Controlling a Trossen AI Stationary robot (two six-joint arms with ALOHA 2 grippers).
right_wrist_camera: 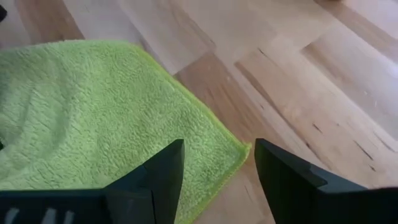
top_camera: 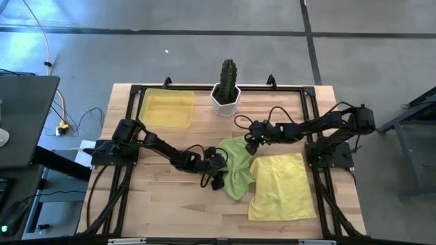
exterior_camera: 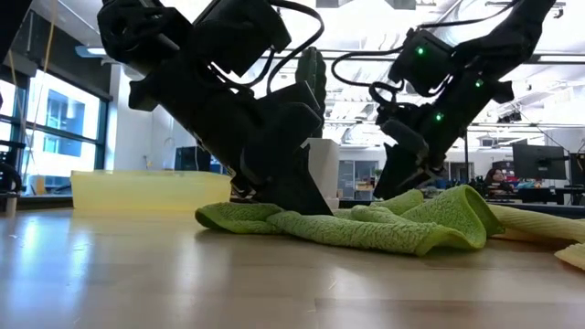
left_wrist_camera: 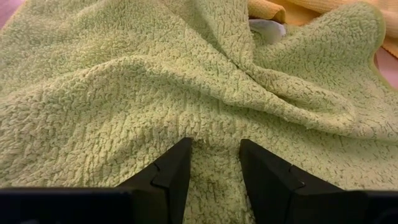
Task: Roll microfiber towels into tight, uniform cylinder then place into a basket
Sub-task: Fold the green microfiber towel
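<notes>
The lime green towel (top_camera: 235,170) lies crumpled on the table in the middle, and its right part overlaps the pale yellow towel (top_camera: 281,187), which lies spread flat. My left gripper (top_camera: 219,163) is just above the green towel's left part, open. My right gripper (top_camera: 251,139) hangs open just above the green towel's far corner (right_wrist_camera: 239,152), and its fingers touch nothing. The yellow basket (top_camera: 146,102) sits at the far left of the table with nothing in it. My left gripper holds no fold of the green towel (left_wrist_camera: 214,146) between its two fingers. The fingers slant down from the table's left. The towel stays on the table (exterior_camera: 366,233), bunched and slack.
A white pot with a cactus (top_camera: 226,95) stands at the far edge, between the basket and my right arm. A black frame (top_camera: 204,87) runs round the table top. Bare wood lies near the front left (top_camera: 157,204).
</notes>
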